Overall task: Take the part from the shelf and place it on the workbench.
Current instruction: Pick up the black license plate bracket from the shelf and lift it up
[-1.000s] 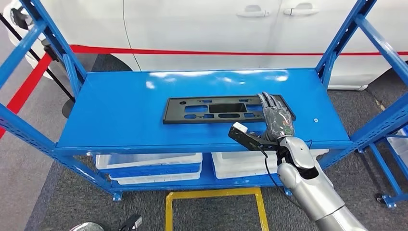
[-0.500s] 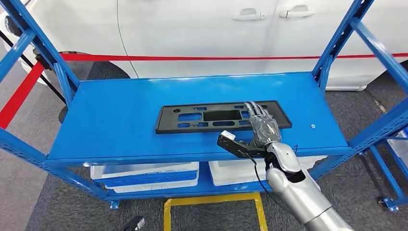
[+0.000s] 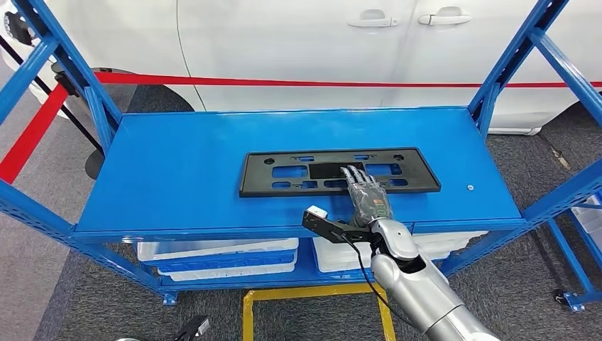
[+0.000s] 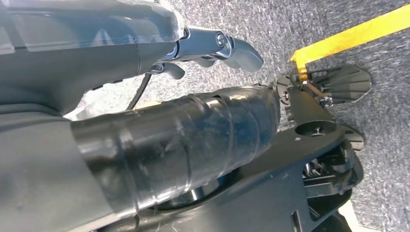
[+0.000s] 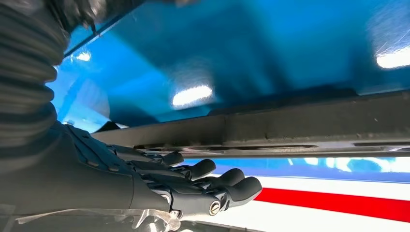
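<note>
Head view: my right robot hand (image 3: 367, 200) lies flat, fingers extended, holding nothing, on the near edge of the black part (image 3: 339, 171) on the blue shelf (image 3: 177, 170); white bins (image 3: 220, 254) sit below, contents unclear. Right wrist view: fingers (image 5: 212, 181) slightly spread beside the part (image 5: 309, 130). Left wrist view: my left robot hand (image 4: 159, 140); grasp unclear.

Floor: grey carpet (image 3: 85, 298) with a yellow line (image 3: 312, 290) marked near the front.
Furniture: a blue metal shelf rack (image 3: 177, 156) with slanted braces; white bins (image 3: 220, 254) sit on its lower level.
Behind: a white car (image 3: 319, 42) with two door handles, and a red barrier tape (image 3: 284, 83) stretched before it.
Light: bright glare on the blue top.
</note>
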Robot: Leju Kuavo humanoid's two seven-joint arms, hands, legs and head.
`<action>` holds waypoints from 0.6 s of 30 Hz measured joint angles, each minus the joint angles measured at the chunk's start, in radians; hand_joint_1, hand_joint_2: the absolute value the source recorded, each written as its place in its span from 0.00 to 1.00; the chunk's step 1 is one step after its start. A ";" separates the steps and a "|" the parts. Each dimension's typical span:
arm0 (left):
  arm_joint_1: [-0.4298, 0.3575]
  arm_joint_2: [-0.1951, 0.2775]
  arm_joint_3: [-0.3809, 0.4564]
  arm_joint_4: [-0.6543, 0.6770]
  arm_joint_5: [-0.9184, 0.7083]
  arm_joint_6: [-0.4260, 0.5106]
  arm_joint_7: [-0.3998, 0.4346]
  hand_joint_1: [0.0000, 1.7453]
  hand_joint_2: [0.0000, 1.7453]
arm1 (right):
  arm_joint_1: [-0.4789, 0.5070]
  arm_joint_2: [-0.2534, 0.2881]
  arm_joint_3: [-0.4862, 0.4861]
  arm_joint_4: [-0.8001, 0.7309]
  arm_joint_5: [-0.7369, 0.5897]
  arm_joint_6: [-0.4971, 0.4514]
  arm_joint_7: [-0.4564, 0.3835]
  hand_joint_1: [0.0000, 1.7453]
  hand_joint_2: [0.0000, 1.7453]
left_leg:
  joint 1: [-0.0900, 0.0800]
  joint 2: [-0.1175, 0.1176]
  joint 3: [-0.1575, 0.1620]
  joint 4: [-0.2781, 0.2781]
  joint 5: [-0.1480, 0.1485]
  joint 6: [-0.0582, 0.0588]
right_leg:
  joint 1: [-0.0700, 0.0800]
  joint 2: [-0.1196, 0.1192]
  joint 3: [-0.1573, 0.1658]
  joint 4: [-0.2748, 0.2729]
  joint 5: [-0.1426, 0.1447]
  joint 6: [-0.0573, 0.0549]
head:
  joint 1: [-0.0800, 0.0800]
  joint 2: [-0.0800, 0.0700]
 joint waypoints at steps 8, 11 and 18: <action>0.000 0.002 0.000 0.000 0.000 0.004 -0.015 0.00 0.00 | -0.003 0.032 0.000 0.042 -0.003 -0.046 0.010 1.00 1.00 | 0.000 0.001 0.002 0.000 0.001 0.001 | 0.002 0.001 0.000 0.001 0.001 0.002 | 0.000 0.000; 0.000 0.002 0.000 0.000 0.001 0.004 -0.015 0.00 0.00 | -0.005 0.035 0.000 0.052 -0.007 -0.057 0.005 1.00 1.00 | 0.001 0.001 0.003 0.000 0.001 0.001 | 0.002 0.002 0.001 0.002 0.001 0.002 | 0.000 0.000; 0.001 0.003 0.000 0.000 0.007 -0.004 -0.016 0.00 0.00 | -0.006 0.036 -0.001 0.063 -0.009 -0.078 0.001 0.99 1.00 | 0.001 0.002 0.004 0.000 0.002 0.000 | 0.003 0.002 0.001 0.003 0.001 0.002 | 0.000 0.000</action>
